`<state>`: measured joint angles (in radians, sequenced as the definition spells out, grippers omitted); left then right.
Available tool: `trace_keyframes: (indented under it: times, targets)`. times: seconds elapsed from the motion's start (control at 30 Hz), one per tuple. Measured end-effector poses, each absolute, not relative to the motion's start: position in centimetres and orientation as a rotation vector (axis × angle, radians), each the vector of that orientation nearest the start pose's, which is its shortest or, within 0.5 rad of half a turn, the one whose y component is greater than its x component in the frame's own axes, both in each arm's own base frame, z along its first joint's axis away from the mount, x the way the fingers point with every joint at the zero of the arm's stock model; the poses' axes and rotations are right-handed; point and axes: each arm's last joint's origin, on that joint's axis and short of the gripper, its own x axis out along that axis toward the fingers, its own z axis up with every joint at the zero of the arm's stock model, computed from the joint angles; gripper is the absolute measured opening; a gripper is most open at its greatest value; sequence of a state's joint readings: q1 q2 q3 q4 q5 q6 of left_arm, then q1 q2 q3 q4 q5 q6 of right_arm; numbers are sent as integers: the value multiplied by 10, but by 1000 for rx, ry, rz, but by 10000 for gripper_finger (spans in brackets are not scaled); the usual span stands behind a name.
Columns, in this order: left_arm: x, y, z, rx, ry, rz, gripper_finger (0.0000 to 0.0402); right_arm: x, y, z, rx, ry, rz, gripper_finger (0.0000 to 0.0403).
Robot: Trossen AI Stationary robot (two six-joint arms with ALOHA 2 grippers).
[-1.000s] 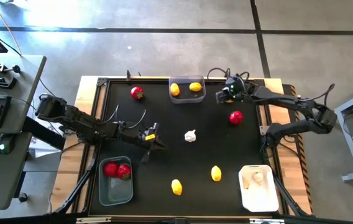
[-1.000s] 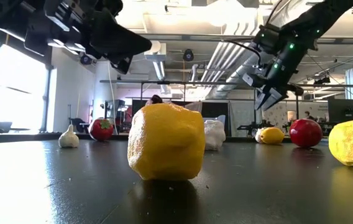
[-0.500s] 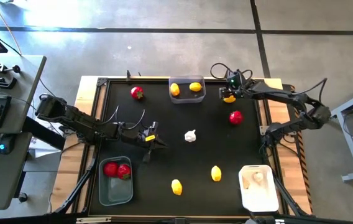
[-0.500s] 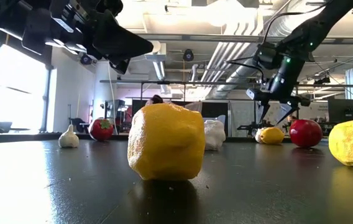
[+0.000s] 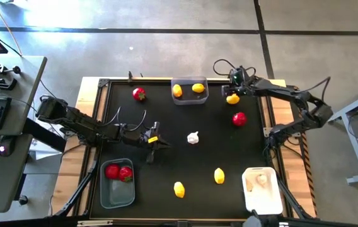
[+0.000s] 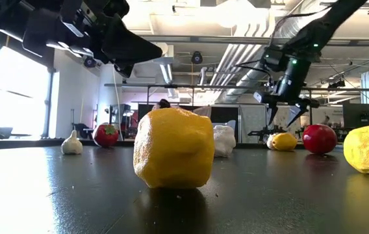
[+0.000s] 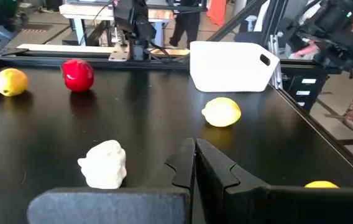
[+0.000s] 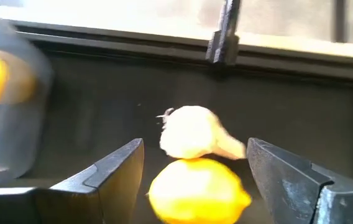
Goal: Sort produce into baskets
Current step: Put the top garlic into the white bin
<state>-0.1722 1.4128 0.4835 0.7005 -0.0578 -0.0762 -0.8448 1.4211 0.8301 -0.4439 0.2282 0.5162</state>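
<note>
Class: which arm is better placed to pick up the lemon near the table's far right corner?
The right: its open tool straddles that lemon, while the left tool is shut, mid-table, far away.

Two dark jointed arms with looping black cables; left gripper [image 5: 155, 140] carries a yellow tag, right gripper [image 5: 233, 89] a green light.

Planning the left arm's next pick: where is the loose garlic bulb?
High view: garlic bulb lies mid-table, right of the shut left gripper, below-left of the red fruit.
</note>
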Motion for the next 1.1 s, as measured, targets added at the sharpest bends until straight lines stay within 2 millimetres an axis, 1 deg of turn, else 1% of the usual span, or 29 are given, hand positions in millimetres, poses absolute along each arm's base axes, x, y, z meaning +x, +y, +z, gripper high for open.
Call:
trace_keyframes:
  times: [0.07, 0.2, 0.37, 0.47, 0.67, 0.83, 1.1]
  targets:
    - [264, -44, 182, -50, 232, -105, 0, 178, -211, 198, 729, 836, -1250, 280]
    - [264, -44, 182, -51, 232, -106, 0, 191, -226, 199, 735, 944, -1254, 280]
    - [264, -44, 182, -51, 232, -106, 0, 206, -243, 189, 744, 1049, -1251, 280]
    - [264, -44, 182, -59, 232, -105, 0, 211, -250, 180, 748, 1118, -1261, 280]
    - [264, -44, 182, -50, 233, -106, 0, 215, -254, 164, 787, 1170, -1287, 280]
    - [264, -44, 182, -49, 233, -107, 0, 214, -252, 163, 794, 1187, -1301, 272]
    - [263, -44, 181, -48, 240, -106, 0, 214, -252, 163, 773, 1203, -1278, 234]
